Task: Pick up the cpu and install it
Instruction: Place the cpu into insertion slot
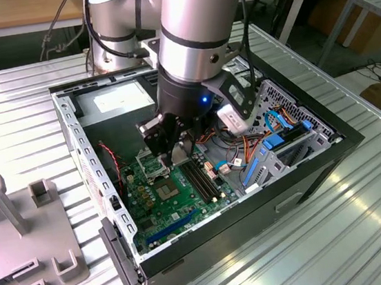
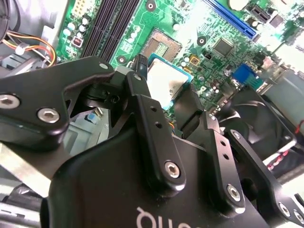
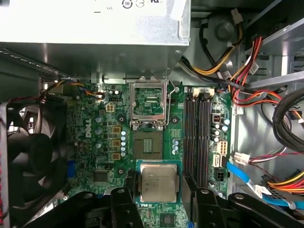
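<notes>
My gripper (image 1: 176,159) reaches down into the open computer case (image 1: 88,162), just above the green motherboard (image 1: 164,212). In both wrist views the cpu (image 3: 158,183) (image 2: 167,81), a flat square chip with a dull silver top, sits between the two black fingers (image 3: 127,190), and the gripper (image 3: 158,186) is shut on it. The cpu hangs over the board beside the socket (image 3: 148,145), apart from it. The socket's contact field is bare and its silver load plate (image 3: 148,102) stands raised.
Long black memory slots (image 3: 198,137) run beside the socket. A black fan (image 3: 28,152) sits on the other side, and the power supply (image 3: 95,23) lies beyond the socket. Coloured cables (image 3: 247,71) crowd the drive side. A grey fixture (image 1: 21,233) stands on the table at the exterior view's left.
</notes>
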You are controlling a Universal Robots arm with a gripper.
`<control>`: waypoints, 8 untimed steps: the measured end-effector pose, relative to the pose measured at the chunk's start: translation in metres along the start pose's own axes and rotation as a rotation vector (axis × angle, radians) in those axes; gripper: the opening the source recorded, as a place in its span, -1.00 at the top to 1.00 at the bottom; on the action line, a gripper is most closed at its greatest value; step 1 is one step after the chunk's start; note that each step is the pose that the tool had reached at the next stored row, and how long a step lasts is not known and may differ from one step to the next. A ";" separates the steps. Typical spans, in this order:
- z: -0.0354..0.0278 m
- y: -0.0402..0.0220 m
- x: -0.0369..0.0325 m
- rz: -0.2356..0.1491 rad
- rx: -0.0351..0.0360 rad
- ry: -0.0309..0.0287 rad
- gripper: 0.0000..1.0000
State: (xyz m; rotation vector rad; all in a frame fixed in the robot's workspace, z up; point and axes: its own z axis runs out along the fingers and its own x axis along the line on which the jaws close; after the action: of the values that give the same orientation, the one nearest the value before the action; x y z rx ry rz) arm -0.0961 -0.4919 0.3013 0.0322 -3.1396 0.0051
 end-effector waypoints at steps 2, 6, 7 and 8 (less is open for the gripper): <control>0.0039 0.0017 -0.0002 0.000 0.0002 0.0001 0.05; 0.0116 0.0062 -0.0006 0.000 0.0000 0.0000 0.05; 0.0140 0.0074 -0.0007 0.000 0.0001 0.0001 0.05; 0.0158 0.0076 -0.0007 0.001 0.0002 0.0002 0.05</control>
State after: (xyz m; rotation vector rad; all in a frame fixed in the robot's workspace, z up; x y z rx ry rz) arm -0.0955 -0.4844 0.2854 0.0303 -3.1394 0.0054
